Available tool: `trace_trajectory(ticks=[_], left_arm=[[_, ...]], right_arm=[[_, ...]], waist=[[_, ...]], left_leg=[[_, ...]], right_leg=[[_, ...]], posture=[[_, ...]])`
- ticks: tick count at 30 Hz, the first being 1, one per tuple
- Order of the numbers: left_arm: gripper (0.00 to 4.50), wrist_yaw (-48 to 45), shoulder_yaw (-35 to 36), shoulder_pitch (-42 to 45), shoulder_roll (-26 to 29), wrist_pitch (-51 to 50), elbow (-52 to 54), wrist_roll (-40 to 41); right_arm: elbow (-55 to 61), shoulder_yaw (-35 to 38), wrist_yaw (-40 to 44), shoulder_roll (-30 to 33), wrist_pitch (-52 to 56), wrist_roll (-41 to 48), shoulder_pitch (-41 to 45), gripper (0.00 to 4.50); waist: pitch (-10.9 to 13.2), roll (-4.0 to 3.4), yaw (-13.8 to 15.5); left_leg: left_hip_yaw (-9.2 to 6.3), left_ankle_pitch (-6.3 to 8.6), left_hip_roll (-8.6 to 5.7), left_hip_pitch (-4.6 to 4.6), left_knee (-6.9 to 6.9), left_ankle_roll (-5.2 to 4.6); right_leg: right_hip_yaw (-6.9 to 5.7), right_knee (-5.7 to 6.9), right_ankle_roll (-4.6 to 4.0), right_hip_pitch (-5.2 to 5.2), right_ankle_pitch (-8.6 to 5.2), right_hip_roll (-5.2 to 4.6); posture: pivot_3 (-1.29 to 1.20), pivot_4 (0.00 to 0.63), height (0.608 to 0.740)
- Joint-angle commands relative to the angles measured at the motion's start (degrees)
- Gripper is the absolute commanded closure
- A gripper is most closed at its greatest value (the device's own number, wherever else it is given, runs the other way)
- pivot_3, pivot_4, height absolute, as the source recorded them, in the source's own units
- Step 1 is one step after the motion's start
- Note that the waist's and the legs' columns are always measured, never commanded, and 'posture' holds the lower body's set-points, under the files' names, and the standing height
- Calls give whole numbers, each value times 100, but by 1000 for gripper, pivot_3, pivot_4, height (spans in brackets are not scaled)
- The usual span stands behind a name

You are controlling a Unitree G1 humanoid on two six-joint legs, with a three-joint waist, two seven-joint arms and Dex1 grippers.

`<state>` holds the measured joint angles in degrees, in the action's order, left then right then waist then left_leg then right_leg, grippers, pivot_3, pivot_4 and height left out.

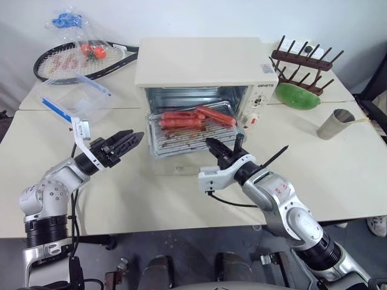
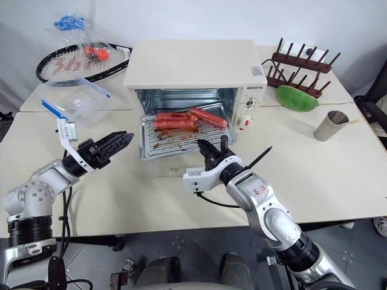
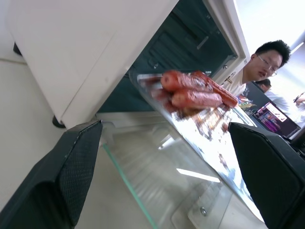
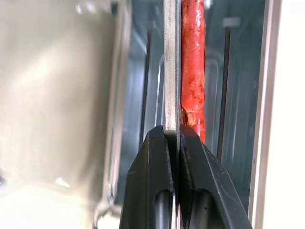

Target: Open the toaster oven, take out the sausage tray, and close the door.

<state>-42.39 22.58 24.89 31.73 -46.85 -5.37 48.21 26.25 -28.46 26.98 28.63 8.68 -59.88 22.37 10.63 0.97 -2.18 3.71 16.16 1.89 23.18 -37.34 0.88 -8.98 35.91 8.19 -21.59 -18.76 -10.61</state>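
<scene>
The boxy cream-white toaster oven [image 1: 205,63] stands on a pale matte tabletop [image 1: 338,175], its glass door [image 3: 157,191] folded down flat in front. The shiny ribbed silver tray of red sausages [image 1: 190,130] juts halfway out of the ribbed metal cavity, over the door. The right gripper [image 1: 219,150] has its black fingers clamped on the tray's thin front rim. The left gripper [image 1: 126,143], fingers spread wide, hovers just left of the tray. A person's blurred figure [image 3: 259,69] shows past the oven
</scene>
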Motion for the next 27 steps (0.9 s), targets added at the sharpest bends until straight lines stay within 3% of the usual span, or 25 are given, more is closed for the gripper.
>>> trace_trajectory(ticks=[1,5,16,27], left_arm=[[21,34,148,-58,128,-279,111,232],[21,367,259,-115,172,-916,275,542],[21,1915,971,366,124,-3998,-138,2725],[21,3421,1037,481,-539,-3844,-556,3977]], right_arm=[[471,278,-47,-76,-162,-101,-99,4500],[680,423,-47,-5,-399,-4,-346,4500],[602,750,29,24,-843,79,-512,4500],[545,933,110,24,-1083,151,-492,4500]], waist=[[0,0,49],[0,1,81],[-2,3,69],[-5,9,85]], left_leg=[[1,0,0,0,-1,0],[-1,0,0,0,-9,0],[-5,0,0,-1,-17,0],[-7,0,-1,-4,-21,0]], right_leg=[[1,0,0,1,0,0],[2,0,0,6,0,0],[6,4,0,10,0,0],[9,5,0,15,0,0]], posture=[[0,150,740],[0,150,740],[0,150,740],[0,150,740]])
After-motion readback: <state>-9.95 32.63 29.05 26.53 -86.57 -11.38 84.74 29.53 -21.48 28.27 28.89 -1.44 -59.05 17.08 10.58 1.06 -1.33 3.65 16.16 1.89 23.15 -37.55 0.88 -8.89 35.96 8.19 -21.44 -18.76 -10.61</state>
